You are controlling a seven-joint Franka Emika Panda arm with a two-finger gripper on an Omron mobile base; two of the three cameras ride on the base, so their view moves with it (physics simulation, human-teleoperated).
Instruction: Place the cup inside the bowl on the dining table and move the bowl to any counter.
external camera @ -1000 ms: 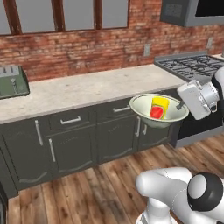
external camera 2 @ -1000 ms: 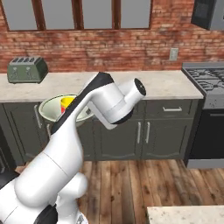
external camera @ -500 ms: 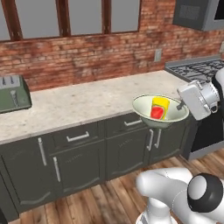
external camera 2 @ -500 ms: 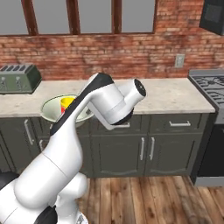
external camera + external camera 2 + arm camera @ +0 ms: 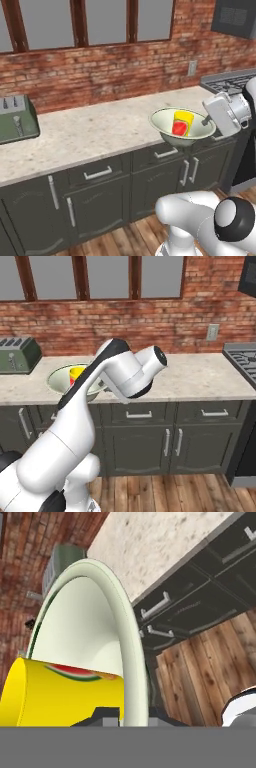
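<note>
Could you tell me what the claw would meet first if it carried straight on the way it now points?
Nothing new at once: the claw is shut on the bowl rim, with the cup inside. Beyond the bowl, the hand view looks along the counter toward the toaster, though depth is unclear.

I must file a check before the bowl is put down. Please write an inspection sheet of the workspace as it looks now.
Surface: counter, beige speckled stone, bare in front of the bowl.
Job's things: bowl carried at the counter's front edge; cup inside it.
Clutter: green toaster far left on the counter.
Grippers: gripper shut on the bowl's rim; one of the fingers inside it beside the cup.
Cables: nothing seen.
Surroundings: brick wall, windows, stove at right, wooden floor.
</note>
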